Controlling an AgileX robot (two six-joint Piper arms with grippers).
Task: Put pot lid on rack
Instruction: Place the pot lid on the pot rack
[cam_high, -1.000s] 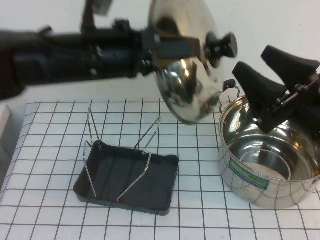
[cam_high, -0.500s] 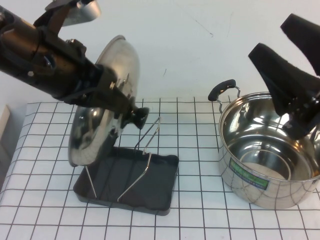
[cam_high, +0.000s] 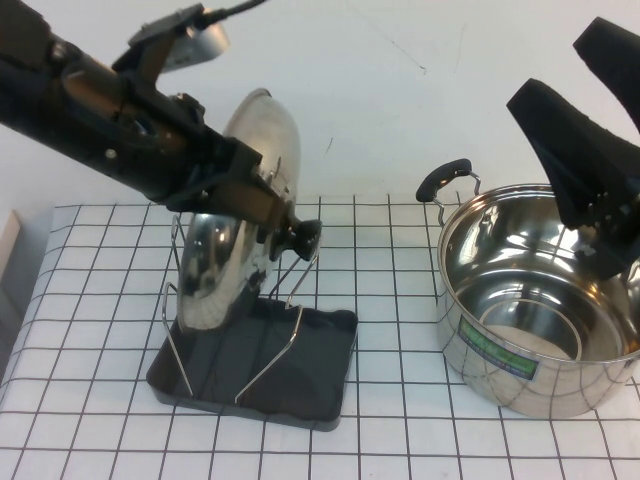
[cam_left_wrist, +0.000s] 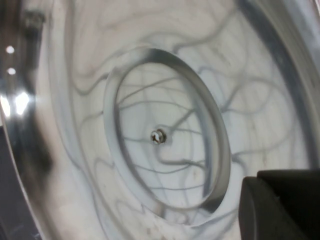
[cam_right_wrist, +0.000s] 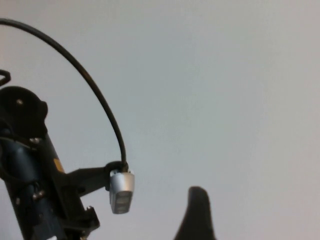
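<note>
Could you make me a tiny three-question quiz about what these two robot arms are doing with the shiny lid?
1. True or false: the pot lid lies flat on the table.
2. Which gripper holds the lid? A) left gripper B) right gripper
3. Fill in: the right gripper hangs open above the ____.

Key:
1. False; it is held tilted in the air, lower rim still above the rack.
2. A; it is shut on the lid near the black knob.
3. pot.

Table (cam_high: 90, 420): white surface with black grid lines (a checked covering). On it at left of centre, the rack (cam_high: 300, 375), a dark grey tray with wire supports. At right, well apart, a steel pot (cam_high: 530, 330) with green label.
</note>
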